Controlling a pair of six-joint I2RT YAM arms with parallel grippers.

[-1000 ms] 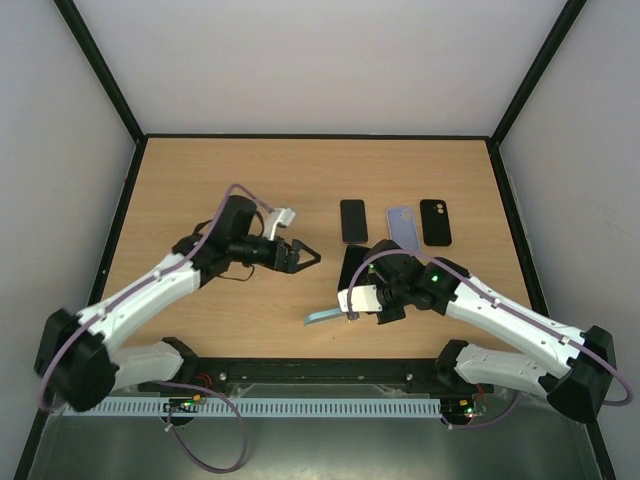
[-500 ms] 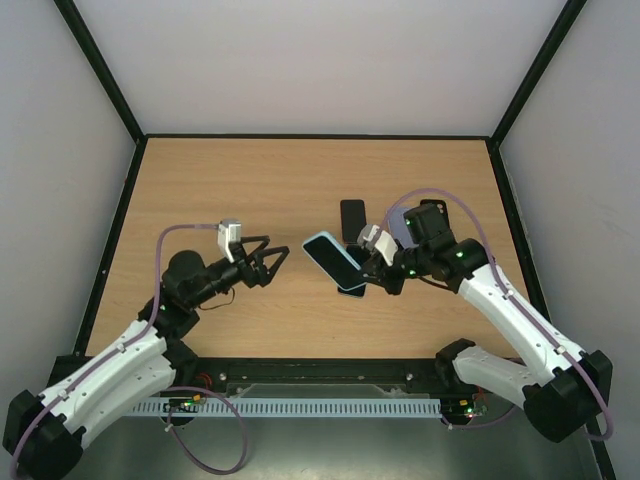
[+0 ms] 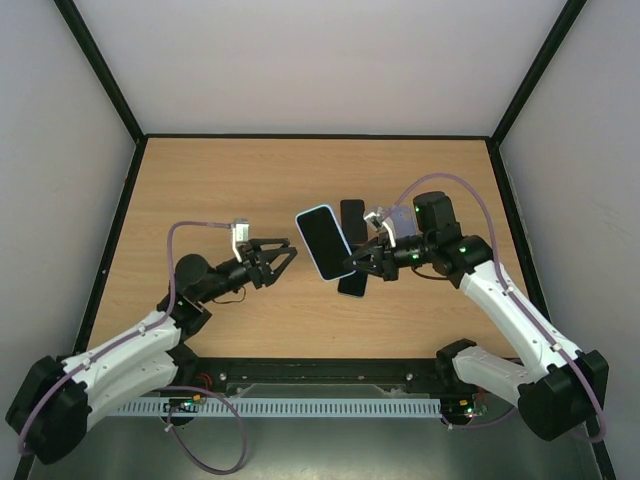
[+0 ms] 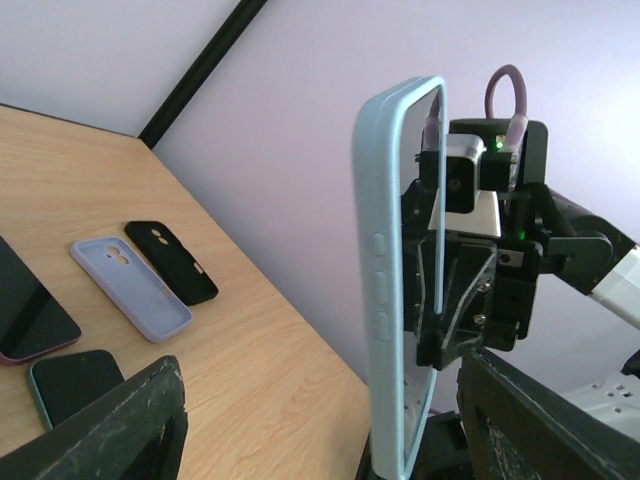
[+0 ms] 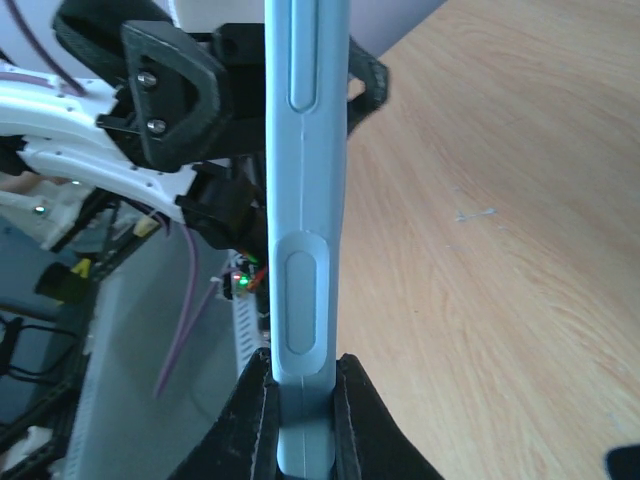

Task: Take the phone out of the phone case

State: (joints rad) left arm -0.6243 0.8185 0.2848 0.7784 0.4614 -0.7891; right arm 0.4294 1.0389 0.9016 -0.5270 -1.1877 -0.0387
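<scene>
The phone in its light blue case (image 3: 322, 242) is held off the table, screen up in the top view. My right gripper (image 3: 362, 263) is shut on its lower end. In the right wrist view the case's edge (image 5: 305, 180) runs up between the two black fingers (image 5: 252, 420). My left gripper (image 3: 287, 256) is open and empty, just left of the phone. In the left wrist view the cased phone (image 4: 392, 300) stands edge-on ahead of the gap between the left fingers (image 4: 110, 430), touching neither.
On the table behind lie a black phone (image 3: 352, 211), a lilac case (image 4: 130, 288) and a black case (image 4: 170, 262). Another dark phone (image 3: 352, 284) lies under the held one. The black frame rails edge the table.
My right gripper has lifted the cased phone off the table and carried it up and left. My left arm has risen and drawn back a little, still open.
</scene>
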